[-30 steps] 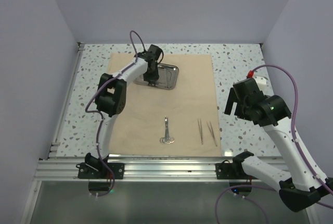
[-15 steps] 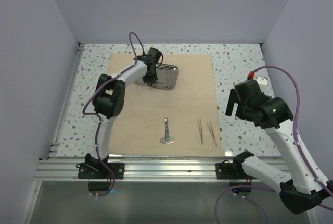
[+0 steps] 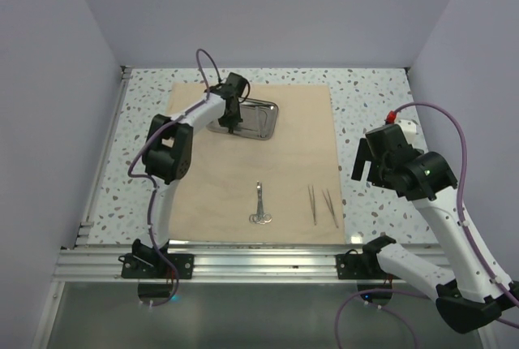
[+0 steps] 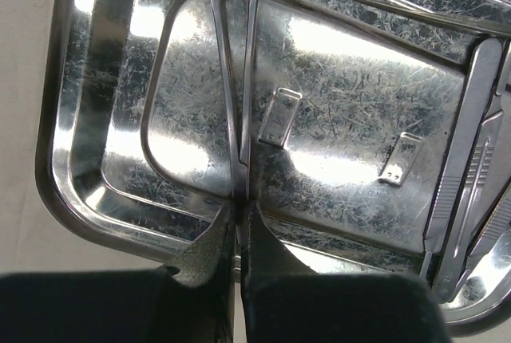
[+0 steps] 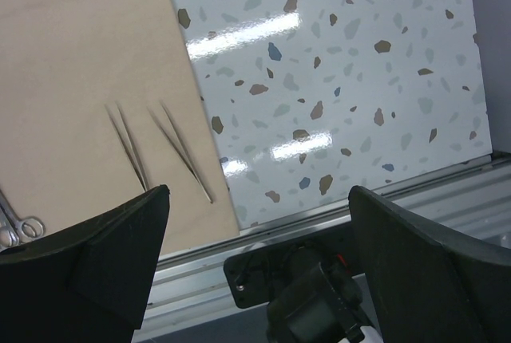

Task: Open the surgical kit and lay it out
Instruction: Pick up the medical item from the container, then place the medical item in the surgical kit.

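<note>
Surgical kit wrap (image 3: 243, 178), a tan paper-like sheet, is spread flat beneath small steel scissors (image 3: 259, 203) and thin tweezers (image 3: 328, 207); in the shiny rectangular steel tray (image 3: 263, 120) at its far side a ring-handled steel instrument (image 4: 239, 169) is pinched at the tips by the left gripper (image 4: 239, 217), presumably for lifting out; right gripper (image 5: 257, 191) is held wide, aside.

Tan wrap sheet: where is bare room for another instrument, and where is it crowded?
Bare: on the tan wrap sheet, the middle band between the shiny rectangular steel tray and the small steel scissors; its corner right of the tray. Crowded: inside the tray, left gripper shut on steel forceps; narrow between scissors and thin tweezers.
</note>
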`<state>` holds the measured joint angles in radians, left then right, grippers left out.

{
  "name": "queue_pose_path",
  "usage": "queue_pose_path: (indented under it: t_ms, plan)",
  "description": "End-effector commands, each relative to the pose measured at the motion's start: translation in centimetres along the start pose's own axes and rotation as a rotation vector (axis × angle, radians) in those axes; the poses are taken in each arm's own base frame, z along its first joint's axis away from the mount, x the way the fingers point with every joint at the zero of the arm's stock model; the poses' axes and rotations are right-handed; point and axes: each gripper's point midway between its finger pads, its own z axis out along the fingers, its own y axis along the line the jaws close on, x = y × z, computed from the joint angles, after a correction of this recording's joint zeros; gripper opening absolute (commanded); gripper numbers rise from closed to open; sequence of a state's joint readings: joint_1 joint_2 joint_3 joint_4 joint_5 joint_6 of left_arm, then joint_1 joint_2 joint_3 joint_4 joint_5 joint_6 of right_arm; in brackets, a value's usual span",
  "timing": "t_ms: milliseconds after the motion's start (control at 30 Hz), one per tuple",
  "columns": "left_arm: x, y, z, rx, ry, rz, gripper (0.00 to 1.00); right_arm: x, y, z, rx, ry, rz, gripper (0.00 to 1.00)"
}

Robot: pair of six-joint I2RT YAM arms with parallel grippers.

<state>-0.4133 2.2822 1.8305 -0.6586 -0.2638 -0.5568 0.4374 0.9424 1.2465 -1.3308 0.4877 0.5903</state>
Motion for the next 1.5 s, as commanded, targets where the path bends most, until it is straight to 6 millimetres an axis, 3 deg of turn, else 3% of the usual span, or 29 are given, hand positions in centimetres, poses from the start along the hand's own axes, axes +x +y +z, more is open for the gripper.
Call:
queue_pose_path:
  t_ms: [0, 67, 267, 367, 467, 567, 633, 667, 700, 767, 800, 900, 1000, 1133, 1200, 1367, 1400, 1467]
  plan:
    - [3.6, 1.7, 3.0, -0.031, 0.12, 0.038, 0.0, -1.0, -0.1, -0.1, 0.009, -0.041, 0.012, 0.98]
    - [2.4, 1.3, 1.7, -0.004, 0.093, 0.052, 0.0, -1.5, 0.1, -0.2, 0.0, -0.054, 0.015, 0.98]
    - [-3.5, -0.9, -6.1, 0.144, -0.004, 0.125, 0.0, -4.0, 1.5, -0.7, -0.055, -0.122, -0.002, 0.99]
    - [-4.3, -2.0, -9.2, 0.23, 0.012, 0.185, 0.0, -5.3, 3.0, -1.2, -0.133, -0.162, -0.024, 0.98]
    - [-4.3, -1.8, -11.6, 0.261, 0.02, 0.209, 0.0, -6.2, 4.2, -1.6, -0.201, -0.194, -0.054, 0.98]
    - [-4.3, -1.7, -15.4, 0.324, -0.012, 0.19, 0.0, -7.1, 6.1, -2.5, -0.316, -0.228, -0.122, 0.98]
    - [-2.9, -1.5, -15.9, 0.342, 0.021, 0.167, 0.0, -7.8, 8.1, -3.8, -0.436, -0.254, -0.16, 0.98]
    - [-2.9, -1.4, -17.4, 0.364, 0.003, 0.151, 0.0, -8.0, 8.6, -4.2, -0.465, -0.266, -0.196, 0.98]
    - [-1.5, -1.6, -17.3, 0.391, 0.041, 0.133, 0.0, -8.1, 9.2, -4.7, -0.494, -0.275, -0.213, 0.98]
    - [-0.7, -1.8, -19.3, 0.442, 0.039, 0.112, 0.0, -8.3, 10.7, -6.0, -0.591, -0.285, -0.265, 0.98]
    - [0.8, -2.0, -19.6, 0.471, 0.083, 0.1, 0.0, -8.0, 11.7, -6.9, -0.65, -0.29, -0.301, 0.98]
    - [3.2, -2.6, -22.3, 0.533, 0.123, 0.114, 0.0, -5.9, 14.3, -9.3, -0.824, -0.28, -0.445, 0.98]
    - [5.6, -3.0, -25.1, 0.578, 0.174, 0.146, 0.0, -3.4, 15.5, -10.7, -0.922, -0.255, -0.571, 0.98]
    - [8.3, -3.9, -29.5, 0.691, 0.234, 0.16, 0.0, 0.2, 16.5, -11.1, -0.994, -0.224, -0.703, 0.99]
    - [9.1, -4.3, -32.6, 0.759, 0.234, 0.15, 0.0, 2.2, 17.1, -11.3, -1.01, -0.207, -0.788, 0.99]
    - [10.3, -2.4, -38.7, 0.832, 0.202, 0.085, 0.0, 3.7, 18.1, -11.9, -0.974, -0.293, -1.006, 0.98]
    - [11.0, -1.8, -39.3, 0.828, 0.225, 0.068, 0.0, 4.3, 18.5, -12.8, -0.994, -0.311, -1.048, 0.99]
    - [11.7, -0.6, -40.9, 0.836, 0.216, 0.06, 0.0, 3.6, 18.7, -12.4, -0.916, -0.359, -1.077, 0.98]
